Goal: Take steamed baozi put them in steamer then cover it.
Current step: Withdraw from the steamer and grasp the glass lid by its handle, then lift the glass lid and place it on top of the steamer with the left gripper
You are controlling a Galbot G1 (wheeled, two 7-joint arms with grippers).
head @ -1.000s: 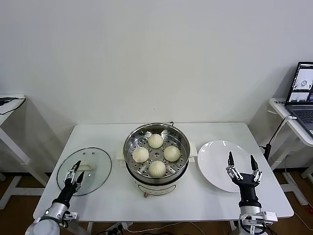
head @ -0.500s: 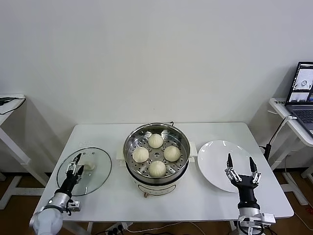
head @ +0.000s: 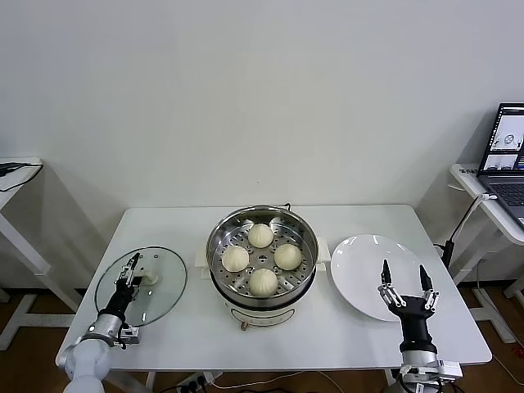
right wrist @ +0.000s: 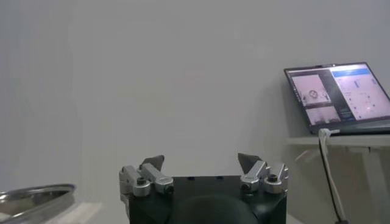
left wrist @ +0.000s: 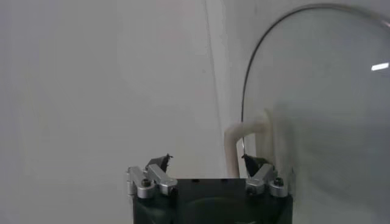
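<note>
Cover [head: 141,286]: L gripper [head: 129,269] now at handle, fingers open.

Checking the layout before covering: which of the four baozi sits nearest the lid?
The left-hand baozi in the steamer; the other three lie farther from the lid.

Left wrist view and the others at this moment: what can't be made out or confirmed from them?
- Left wrist view: the cover is cut off by the picture's edge; the left gripper body hides its handle's lower end, so contact cannot be told.
- Head view: the steamer wall hides the pot base behind it; the perforations under the steamed baozi are covered.
- Right wrist view: the steamer shows only as a rim sliver; the plate is out of view below the right gripper.
</note>
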